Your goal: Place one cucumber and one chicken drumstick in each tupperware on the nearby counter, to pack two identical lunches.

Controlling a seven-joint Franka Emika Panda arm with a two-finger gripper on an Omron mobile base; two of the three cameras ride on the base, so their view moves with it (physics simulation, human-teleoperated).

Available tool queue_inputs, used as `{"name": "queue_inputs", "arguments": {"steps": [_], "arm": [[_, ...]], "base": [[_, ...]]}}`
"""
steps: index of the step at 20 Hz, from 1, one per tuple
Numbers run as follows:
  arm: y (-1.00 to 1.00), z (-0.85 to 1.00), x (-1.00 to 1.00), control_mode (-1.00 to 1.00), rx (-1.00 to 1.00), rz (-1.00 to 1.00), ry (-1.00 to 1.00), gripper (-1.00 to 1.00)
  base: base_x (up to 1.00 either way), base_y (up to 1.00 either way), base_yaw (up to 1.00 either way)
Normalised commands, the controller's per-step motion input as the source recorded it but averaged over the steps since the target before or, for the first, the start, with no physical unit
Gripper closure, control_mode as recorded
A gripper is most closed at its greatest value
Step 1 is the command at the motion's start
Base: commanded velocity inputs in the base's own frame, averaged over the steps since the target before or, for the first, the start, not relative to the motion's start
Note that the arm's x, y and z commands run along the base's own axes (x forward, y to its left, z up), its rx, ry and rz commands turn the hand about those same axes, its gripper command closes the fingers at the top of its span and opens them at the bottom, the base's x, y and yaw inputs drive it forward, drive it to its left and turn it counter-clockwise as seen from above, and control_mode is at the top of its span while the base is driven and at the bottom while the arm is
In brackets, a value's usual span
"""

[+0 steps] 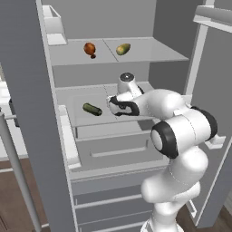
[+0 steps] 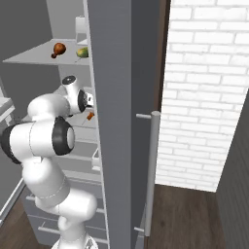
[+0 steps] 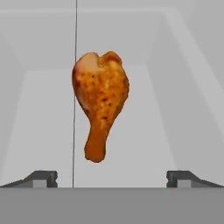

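Now my gripper (image 3: 112, 177) stands wide open before the orange drumstick (image 3: 100, 100). Closing off-centre, I'd likely squeeze the glossy thing sideways across the fridge shelf (image 3: 144, 144).

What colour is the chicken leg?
Bright orange chicken drumstick, best seen in the hand view.

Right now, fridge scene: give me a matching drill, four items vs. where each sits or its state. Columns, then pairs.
Items:
1. dark green cucumber
2. reddish-brown drumstick
3. orange drumstick
4. gripper

Places or states:
A. upper fridge shelf, beside the yellow-green cucumber
B. open, nothing between the fingers
C. lower fridge shelf, left of the robot's hand in the left base view
D. straight ahead of the hand camera, bone end toward the fingertips

Pairs: 1-C, 2-A, 3-D, 4-B
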Motion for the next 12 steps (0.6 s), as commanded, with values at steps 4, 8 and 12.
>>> {"name": "queue_inputs", "arguments": {"steps": [4,8,12], "arm": [[0.00,-0.13,0.38,-1.00,0.00,0.00,0.00,-1.00],[0.00,-0.23,0.50,-1.00,0.00,0.00,0.00,-1.00],[0.09,-0.23,0.55,-1.00,0.00,0.00,0.00,-1.00]], "base": [[0.00,0.00,0.00],[0.00,0.00,0.00],[0.00,0.00,0.00]]}}
